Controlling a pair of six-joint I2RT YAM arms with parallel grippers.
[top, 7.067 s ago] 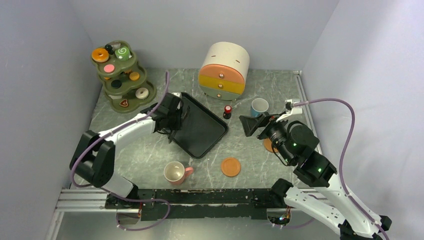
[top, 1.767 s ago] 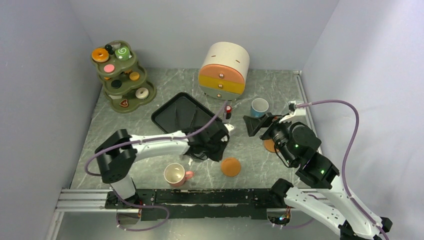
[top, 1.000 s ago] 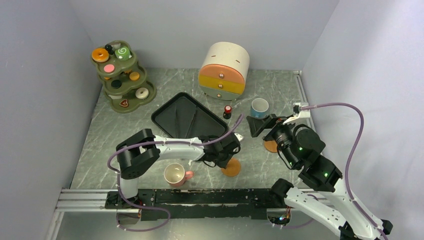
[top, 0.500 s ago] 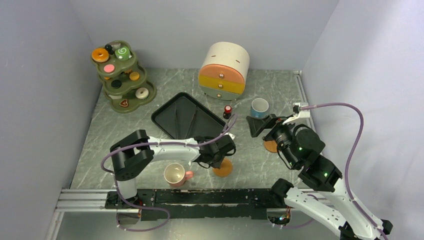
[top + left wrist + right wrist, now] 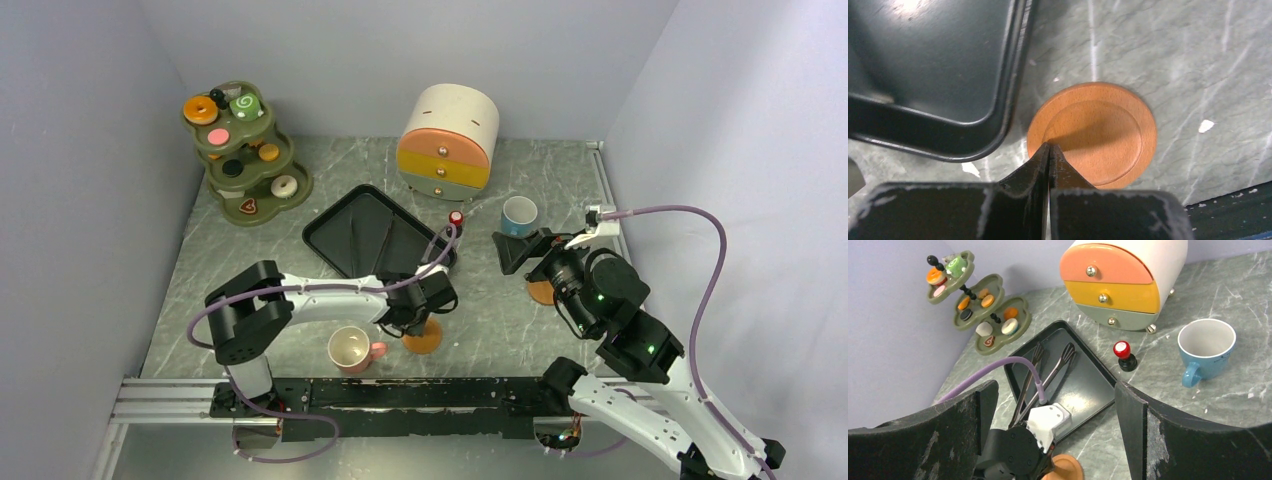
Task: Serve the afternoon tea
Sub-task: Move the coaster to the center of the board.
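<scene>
Left wrist view: left gripper [image 5: 1049, 150], fingers pressed together and clasping nothing, bears on the orange saucer [image 5: 1103, 130] just beside the black tray [image 5: 1013, 100]; right gripper [image 5: 518, 252] gapes empty; likely step is to slide the saucer toward the pink cup [image 5: 350, 346], which calls for steady downward pressure.

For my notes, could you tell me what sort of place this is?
Likely a robot test booth staged as a toy tea table: plain walls enclose a marbled tabletop with a pastry stand and blue cup.
</scene>
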